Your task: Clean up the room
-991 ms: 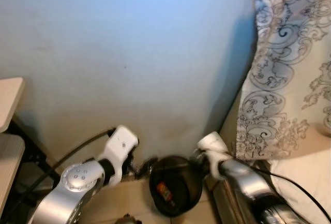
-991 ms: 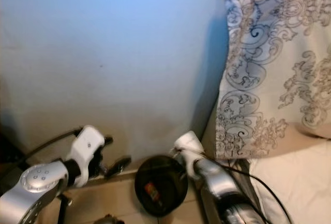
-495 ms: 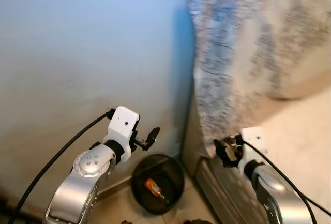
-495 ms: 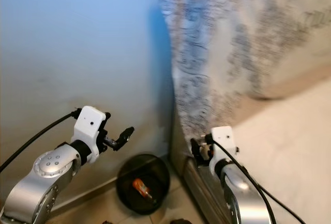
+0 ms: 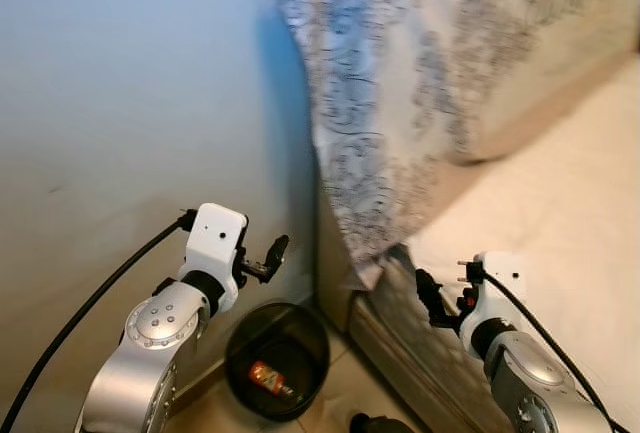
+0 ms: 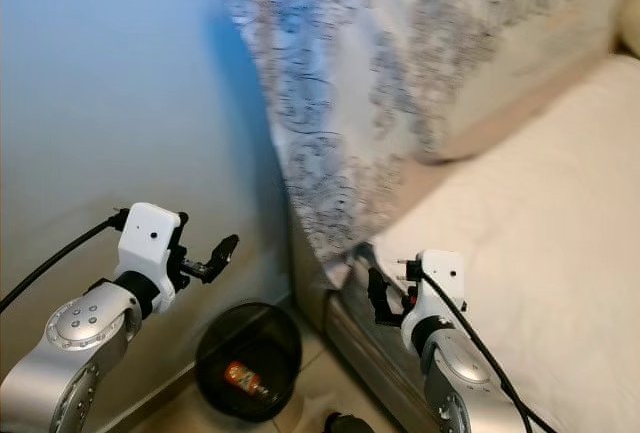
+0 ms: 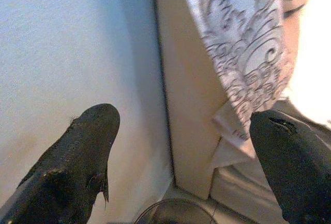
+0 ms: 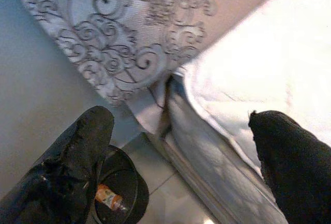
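A round black bin stands on the tiled floor in the corner between the blue wall and the bed, with a small orange-labelled bottle lying inside it. My left gripper hangs above the bin, close to the wall, open and empty; in the left wrist view its fingers stand wide apart. My right gripper is beside the mattress edge, to the right of the bin, open and empty. The right wrist view also takes in the bin and the bottle below it.
A bed with a cream mattress lies on the right. A grey swirl-patterned cloth hangs draped over its headboard against the blue wall. A small dark object lies on the floor near the bin.
The view has swung right toward the bed, so the bin sits further left in frame. Both grippers, earlier low beside the bin's rim, are now higher, the right one at the mattress edge.
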`<state>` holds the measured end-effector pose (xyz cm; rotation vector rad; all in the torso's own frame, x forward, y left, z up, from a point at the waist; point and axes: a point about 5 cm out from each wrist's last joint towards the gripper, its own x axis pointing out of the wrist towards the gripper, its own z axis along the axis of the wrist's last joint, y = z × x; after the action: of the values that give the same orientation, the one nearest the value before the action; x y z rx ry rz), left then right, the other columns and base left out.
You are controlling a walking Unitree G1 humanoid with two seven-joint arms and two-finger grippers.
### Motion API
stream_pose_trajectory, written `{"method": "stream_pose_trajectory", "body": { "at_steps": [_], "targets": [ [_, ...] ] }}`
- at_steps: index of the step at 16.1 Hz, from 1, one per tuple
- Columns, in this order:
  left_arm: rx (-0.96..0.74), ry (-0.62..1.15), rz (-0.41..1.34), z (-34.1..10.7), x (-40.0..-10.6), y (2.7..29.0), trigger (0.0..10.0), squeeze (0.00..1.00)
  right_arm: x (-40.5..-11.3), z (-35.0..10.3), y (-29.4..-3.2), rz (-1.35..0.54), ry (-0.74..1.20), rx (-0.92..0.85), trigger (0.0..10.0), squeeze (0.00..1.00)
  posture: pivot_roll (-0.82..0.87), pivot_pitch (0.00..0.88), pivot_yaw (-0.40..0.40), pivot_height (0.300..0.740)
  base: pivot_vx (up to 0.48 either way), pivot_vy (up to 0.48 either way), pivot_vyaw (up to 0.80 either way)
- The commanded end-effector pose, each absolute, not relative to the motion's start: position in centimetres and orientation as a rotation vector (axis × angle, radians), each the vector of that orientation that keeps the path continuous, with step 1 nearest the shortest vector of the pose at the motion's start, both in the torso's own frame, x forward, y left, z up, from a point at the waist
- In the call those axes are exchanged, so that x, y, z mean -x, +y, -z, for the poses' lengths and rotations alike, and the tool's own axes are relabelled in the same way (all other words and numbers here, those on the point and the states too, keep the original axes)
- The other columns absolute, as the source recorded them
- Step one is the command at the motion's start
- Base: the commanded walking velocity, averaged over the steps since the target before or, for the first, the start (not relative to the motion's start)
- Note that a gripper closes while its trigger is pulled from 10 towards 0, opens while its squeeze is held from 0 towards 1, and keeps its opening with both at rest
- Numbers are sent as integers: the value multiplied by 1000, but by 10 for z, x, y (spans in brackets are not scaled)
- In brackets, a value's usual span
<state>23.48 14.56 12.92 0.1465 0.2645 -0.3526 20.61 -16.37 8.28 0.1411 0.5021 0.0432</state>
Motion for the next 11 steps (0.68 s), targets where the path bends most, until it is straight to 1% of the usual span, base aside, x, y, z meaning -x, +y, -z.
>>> {"method": "stream_pose_trajectory", "body": {
  "at_steps": [1, 4, 6, 9, 11],
  "targets": [
    [-138, 236, 339, -135, -237, 147, 10000, 0, -208, -88, -163, -39, 490, -137, 10000, 0, 16, 0, 26, 740, 0, 0, -800],
    [-118, 218, 319, -139, -239, 150, 10000, 0, -209, -89, -168, -32, 499, -58, 10000, 0, 14, 0, 26, 740, 0, 0, -800],
    [-119, 216, 315, -139, -238, 152, 10000, 0, -209, -89, -170, -22, 484, -57, 10000, 0, 12, 0, 26, 740, 0, 0, -800],
    [-120, 187, 251, -145, -243, 163, 10000, 0, -210, -91, -170, -24, 473, -52, 10000, 0, 9, 0, 28, 740, 0, 0, -800],
    [-124, 187, 253, -145, -242, 167, 10000, 0, -211, -93, -171, -29, 457, -52, 10000, 0, 5, 0, 31, 740, 0, 0, -800]
  ]
}}
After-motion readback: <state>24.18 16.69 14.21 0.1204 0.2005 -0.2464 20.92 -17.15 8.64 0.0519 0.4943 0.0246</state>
